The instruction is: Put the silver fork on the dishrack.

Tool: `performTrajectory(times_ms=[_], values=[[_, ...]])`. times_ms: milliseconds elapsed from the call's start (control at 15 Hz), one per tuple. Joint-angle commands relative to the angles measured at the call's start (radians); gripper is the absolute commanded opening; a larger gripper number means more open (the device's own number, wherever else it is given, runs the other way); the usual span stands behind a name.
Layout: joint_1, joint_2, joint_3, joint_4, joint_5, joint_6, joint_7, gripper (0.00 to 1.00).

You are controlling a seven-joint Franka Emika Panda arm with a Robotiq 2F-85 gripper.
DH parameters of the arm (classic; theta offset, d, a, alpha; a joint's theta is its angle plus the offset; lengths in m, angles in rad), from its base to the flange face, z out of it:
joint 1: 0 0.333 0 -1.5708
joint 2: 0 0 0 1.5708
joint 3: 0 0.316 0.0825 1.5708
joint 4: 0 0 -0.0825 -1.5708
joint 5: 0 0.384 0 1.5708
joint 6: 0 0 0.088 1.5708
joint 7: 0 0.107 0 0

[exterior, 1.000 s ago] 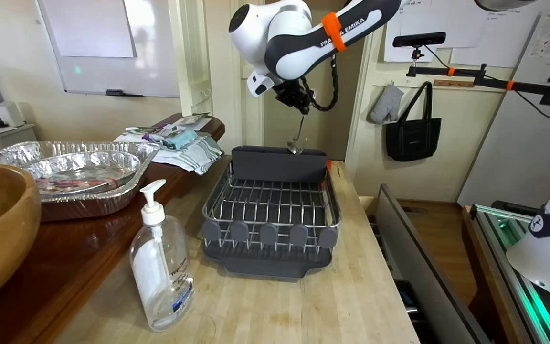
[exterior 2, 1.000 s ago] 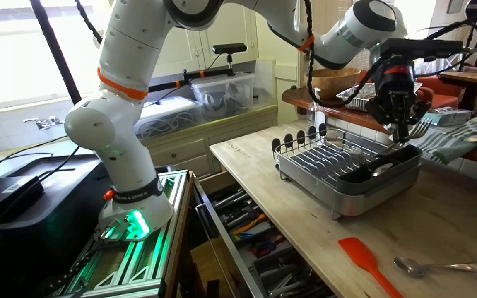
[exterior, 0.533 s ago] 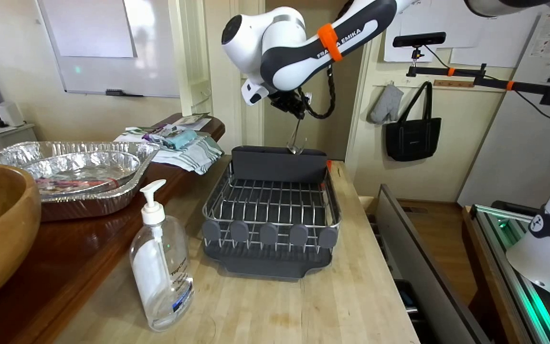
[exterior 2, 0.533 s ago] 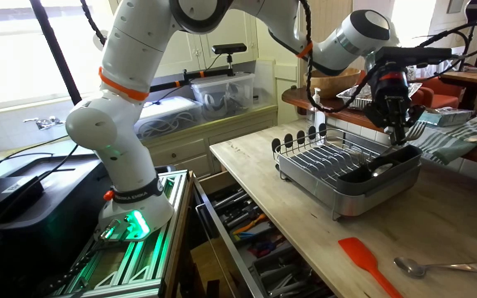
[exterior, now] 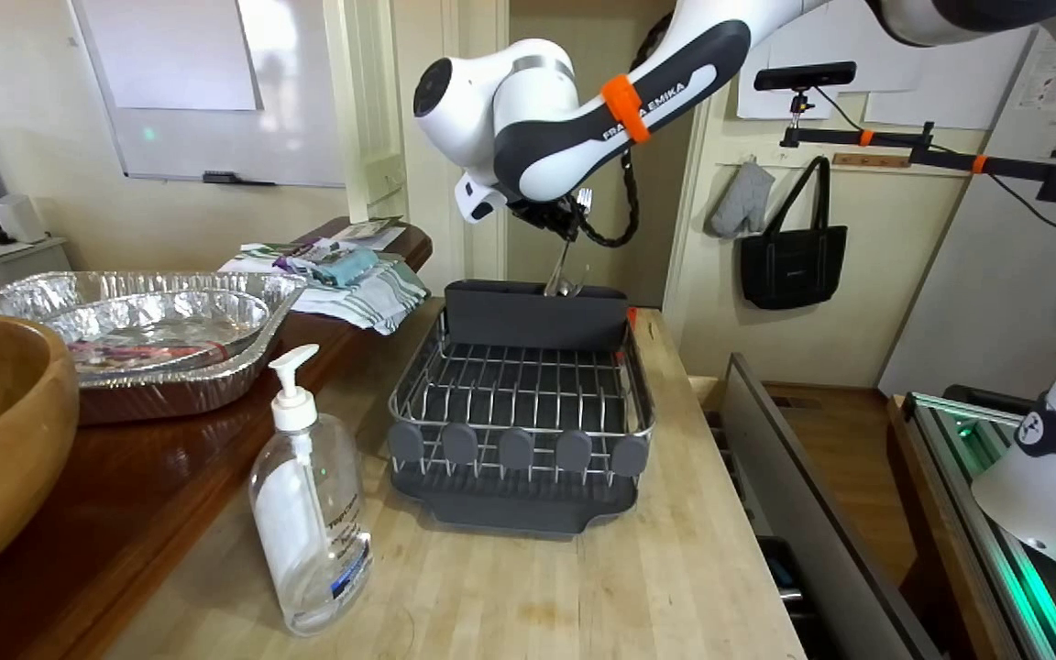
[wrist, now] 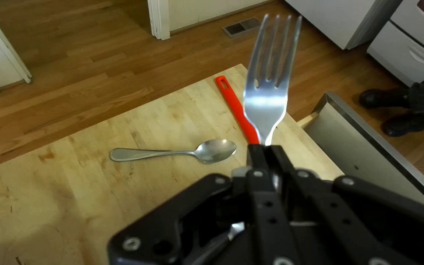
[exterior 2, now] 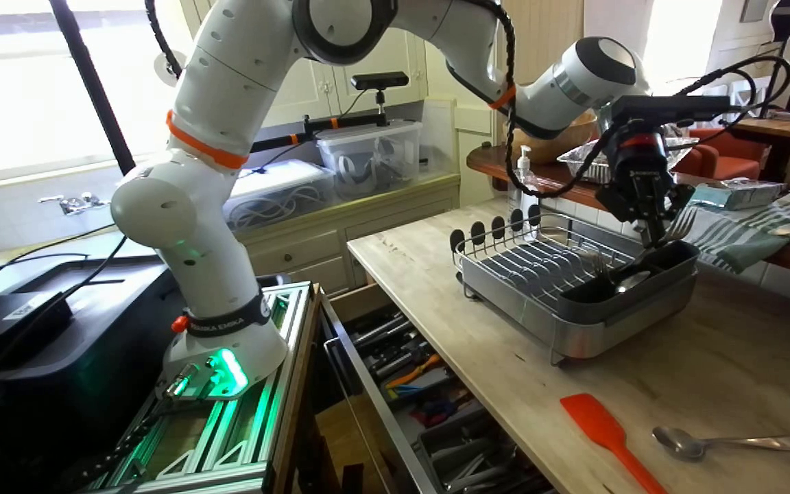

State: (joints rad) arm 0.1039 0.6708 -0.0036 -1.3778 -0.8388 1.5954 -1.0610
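Observation:
My gripper (wrist: 265,147) is shut on the silver fork (wrist: 265,103), with the tines pointing out past the fingertips in the wrist view. In an exterior view the gripper (exterior 2: 654,240) is just above the cutlery holder (exterior 2: 631,303) at the end of the dishrack (exterior 2: 580,343). The fork's tines (exterior 2: 681,223) stick up to one side and its handle slants down to the holder's opening. I cannot tell how deep the handle end sits. The dishrack (exterior: 510,500), dark grey with a wire grid, also shows in an exterior view, where the arm mostly hides the gripper.
A spoon (exterior 2: 633,281) and another utensil (exterior 2: 601,264) stand in the holder. A red spatula (exterior 2: 597,420) and a spoon (exterior 2: 686,442) lie on the counter. A soap bottle (exterior: 313,513) stands beside the rack. An open drawer (exterior 2: 381,384) runs along the counter edge.
My gripper has moved down with the fork, shifting slightly left in both exterior views, and the fork's handle is now lower at the cutlery holder. The rack has not moved.

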Motion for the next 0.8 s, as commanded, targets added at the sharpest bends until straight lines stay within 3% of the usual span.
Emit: performTrajectory(times_ms=[0, 733], values=[[0.015, 0.052, 0.004, 0.051, -0.04, -0.024, 0.041, 0.02], [0.043, 0.119, 0.009, 0.089, -0.075, -0.033, 0.095, 0.02]])
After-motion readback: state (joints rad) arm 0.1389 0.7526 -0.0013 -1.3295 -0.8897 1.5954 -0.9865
